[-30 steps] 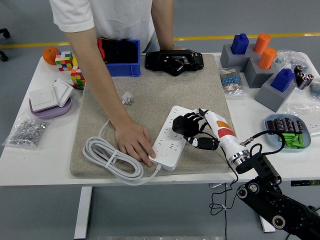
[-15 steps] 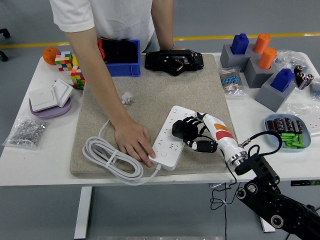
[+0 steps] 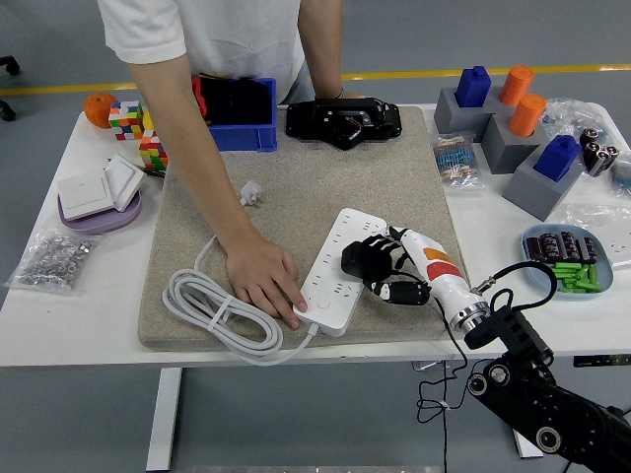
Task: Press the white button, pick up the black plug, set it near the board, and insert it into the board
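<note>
Inside right hand (image 3: 386, 272): black plug (image 3: 357, 262)

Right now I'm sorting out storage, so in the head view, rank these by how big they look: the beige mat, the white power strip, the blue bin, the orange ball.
1. Beige mat
2. White power strip, partly covered by hands
3. Blue bin, partly hidden behind the person's arm
4. Orange ball
</note>
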Available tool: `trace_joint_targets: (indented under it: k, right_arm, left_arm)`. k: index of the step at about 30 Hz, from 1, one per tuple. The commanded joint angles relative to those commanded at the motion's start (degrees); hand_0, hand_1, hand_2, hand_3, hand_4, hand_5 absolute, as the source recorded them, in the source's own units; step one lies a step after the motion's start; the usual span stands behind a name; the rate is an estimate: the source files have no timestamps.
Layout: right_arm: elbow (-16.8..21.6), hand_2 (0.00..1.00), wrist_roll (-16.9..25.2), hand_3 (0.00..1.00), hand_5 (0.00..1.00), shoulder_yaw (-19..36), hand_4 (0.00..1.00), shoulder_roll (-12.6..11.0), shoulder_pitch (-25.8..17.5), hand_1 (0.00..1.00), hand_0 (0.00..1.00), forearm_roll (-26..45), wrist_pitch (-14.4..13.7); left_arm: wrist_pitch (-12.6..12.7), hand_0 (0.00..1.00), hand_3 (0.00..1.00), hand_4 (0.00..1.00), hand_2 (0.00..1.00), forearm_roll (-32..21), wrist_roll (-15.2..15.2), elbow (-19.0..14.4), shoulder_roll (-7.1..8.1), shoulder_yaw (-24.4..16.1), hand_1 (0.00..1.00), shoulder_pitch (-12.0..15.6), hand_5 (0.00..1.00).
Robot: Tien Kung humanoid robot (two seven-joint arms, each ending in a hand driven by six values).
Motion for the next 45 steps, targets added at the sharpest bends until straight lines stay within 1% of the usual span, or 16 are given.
trace_joint_targets:
  k: [3,4,15,16,21,22,27,28,32,45]
  right_arm:
    - [-0.1,0.232,-0.1,0.456,0.002,0.1,0.695,0.0,0.0,0.258,0.366,-0.1,0.1]
    - [-0.1,0.251,-0.1,0.461,0.002,0.1,0.704,0.0,0.0,0.269,0.373,-0.2,0.1]
    - [-0.2,0.261,-0.3,0.463,0.002,-0.2,0.709,0.1,0.0,0.272,0.376,-0.3,0.3]
    - [-0.2,0.285,-0.4,0.468,0.002,-0.3,0.72,0.1,0.0,0.283,0.383,-0.3,0.4]
    - [-0.2,0.285,0.0,0.468,0.002,-0.4,0.72,0.1,0.1,0.283,0.383,0.0,0.3]
    - [-0.2,0.373,0.1,0.506,0.002,-0.4,0.773,0.1,0.1,0.347,0.411,0.1,0.2]
    - [-0.4,0.373,0.5,0.506,0.002,-0.3,0.773,0.2,0.2,0.347,0.411,0.3,-0.1]
    - [-0.5,0.406,0.6,0.523,0.002,-0.2,0.777,0.3,0.3,0.381,0.422,0.2,-0.2]
    - [-0.8,0.406,0.7,0.523,0.002,-0.1,0.777,0.5,0.5,0.381,0.422,0.0,-0.6]
    - [-0.7,0.411,-0.5,0.526,0.002,-0.4,0.772,0.5,0.7,0.382,0.414,-2.7,0.0]
  left_arm:
    - [0.0,0.708,0.683,0.647,0.59,0.1,0.0,0.0,-0.01,-0.1,0.664,0.0,0.289]
    - [0.0,0.708,0.683,0.646,0.59,0.1,0.0,0.0,-0.01,-0.1,0.663,-0.1,0.291]
    - [0.0,0.708,0.683,0.646,0.59,0.0,0.0,0.0,-0.06,-0.2,0.663,0.0,0.292]
    - [0.0,0.708,0.684,0.647,0.589,0.1,0.0,0.0,-0.06,-0.2,0.664,0.0,0.294]
    - [0.0,0.708,0.684,0.647,0.589,0.0,0.0,0.0,-0.07,-0.2,0.664,0.0,0.294]
    - [0.0,0.708,0.684,0.647,0.589,-0.1,0.0,0.0,-0.05,-0.1,0.664,0.0,0.294]
    - [0.0,0.708,0.684,0.647,0.589,0.0,0.0,0.0,-0.03,-0.1,0.664,-0.1,0.294]
    - [0.0,0.708,0.684,0.646,0.589,0.0,0.0,0.0,-0.03,-0.2,0.663,-0.1,0.295]
    - [0.0,0.708,0.684,0.646,0.589,-0.1,0.0,0.0,-0.04,-0.1,0.663,-0.1,0.295]
    - [0.1,0.708,0.684,0.647,0.589,-0.2,0.0,0.0,-0.06,-0.1,0.663,-0.1,0.296]
